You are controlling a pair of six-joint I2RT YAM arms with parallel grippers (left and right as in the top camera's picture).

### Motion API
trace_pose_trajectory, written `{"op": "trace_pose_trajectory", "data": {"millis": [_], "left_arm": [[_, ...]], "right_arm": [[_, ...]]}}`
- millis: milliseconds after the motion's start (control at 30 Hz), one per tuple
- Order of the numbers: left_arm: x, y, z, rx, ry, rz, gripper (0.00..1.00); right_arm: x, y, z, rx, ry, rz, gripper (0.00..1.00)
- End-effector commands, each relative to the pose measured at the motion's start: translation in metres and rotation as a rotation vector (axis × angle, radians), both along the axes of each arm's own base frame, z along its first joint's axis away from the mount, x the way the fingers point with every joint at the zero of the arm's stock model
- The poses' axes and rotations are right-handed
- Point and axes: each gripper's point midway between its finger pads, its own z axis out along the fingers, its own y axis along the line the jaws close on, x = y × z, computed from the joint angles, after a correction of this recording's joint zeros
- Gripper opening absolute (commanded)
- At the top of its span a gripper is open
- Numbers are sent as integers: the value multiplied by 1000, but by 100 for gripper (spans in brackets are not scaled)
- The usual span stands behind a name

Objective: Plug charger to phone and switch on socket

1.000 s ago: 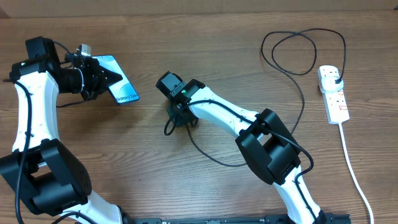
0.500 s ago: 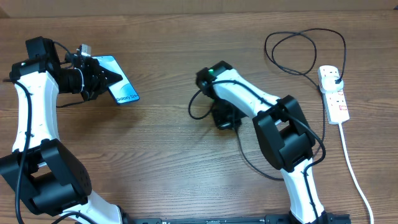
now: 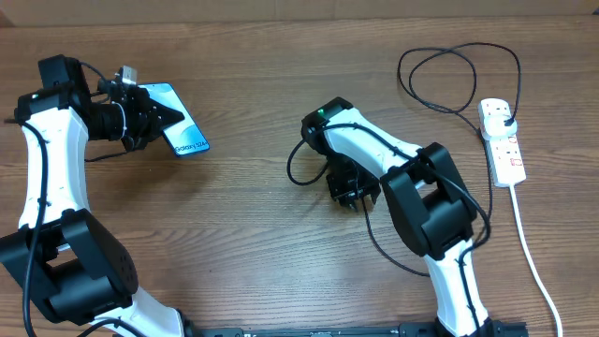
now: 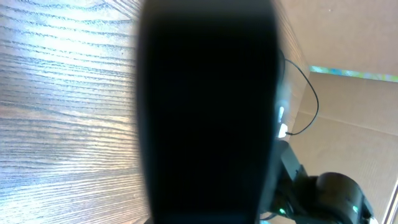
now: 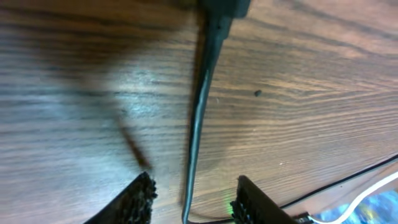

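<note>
Midway across the worktop (image 3: 243, 253), the right hand (image 3: 348, 192) has just spread, freeing the charger (image 5: 200, 112). Far left, the left hand (image 3: 161, 120) pinches the phone (image 3: 187, 136); plugging awaits.

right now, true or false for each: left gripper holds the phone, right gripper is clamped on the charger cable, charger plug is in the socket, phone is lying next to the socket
1. The left gripper holds the phone. True.
2. The right gripper is clamped on the charger cable. False: its fingers stand apart, and the cable lies on the table between them.
3. The charger's plug is in the socket. True: it sits in the strip's far outlet.
4. The phone lies next to the socket. False: the phone is at the left side of the table, the socket at the far right.
</note>
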Motion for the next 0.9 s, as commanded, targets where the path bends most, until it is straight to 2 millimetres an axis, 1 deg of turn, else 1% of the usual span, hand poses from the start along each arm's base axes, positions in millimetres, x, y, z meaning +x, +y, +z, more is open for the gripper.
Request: {"op": "trace_pose_trajectory", "data": {"millis": [0,167,200,233,267,300,333,400,433,500,567,600,667,767,800,867], "left_arm": [[2,-3,14,-2,-58,-22,4],[2,-3,14,-2,-58,-22,4],[2,-3,14,-2,-58,-22,5],[2,-3,15,-4,-59,-23,5],[2,-3,15,-6,-59,-23,5],[2,-4,15,-7,-58,-23,5],[2,-4,15,-9,-58,-24,5],[2,-4,15,-11,-57,-24,5],[2,-4,15,-11,-57,-24,5],[2,-4,15,-11,-58,-24,5],[2,-4,15,-11,-58,-25,4],[2,-4,16,-13,-59,-25,4],[2,-5,16,-13,-59,-26,4],[2,-8,16,-13,-59,-33,4],[2,-9,16,-13,-59,-36,4],[2,-12,16,-12,-62,-44,5]], "right_arm": [[11,7,54,91,-156,-8,44],[21,13,109,209,-346,-26,44],[25,14,118,235,-386,-31,47],[30,14,127,260,-427,-37,57],[34,14,131,274,-451,-44,72],[37,12,133,280,-464,-51,90],[40,10,133,280,-470,-61,94],[46,4,128,285,-470,-73,97],[49,5,123,317,-456,-55,100],[51,10,113,403,-413,-28,100],[52,10,104,459,-385,-54,100],[52,7,99,469,-375,-73,96],[50,-2,89,454,-361,-95,76],[42,-11,70,435,-332,-114,22],[40,-12,63,434,-329,-114,16],[40,-10,52,438,-338,-107,16]]}}
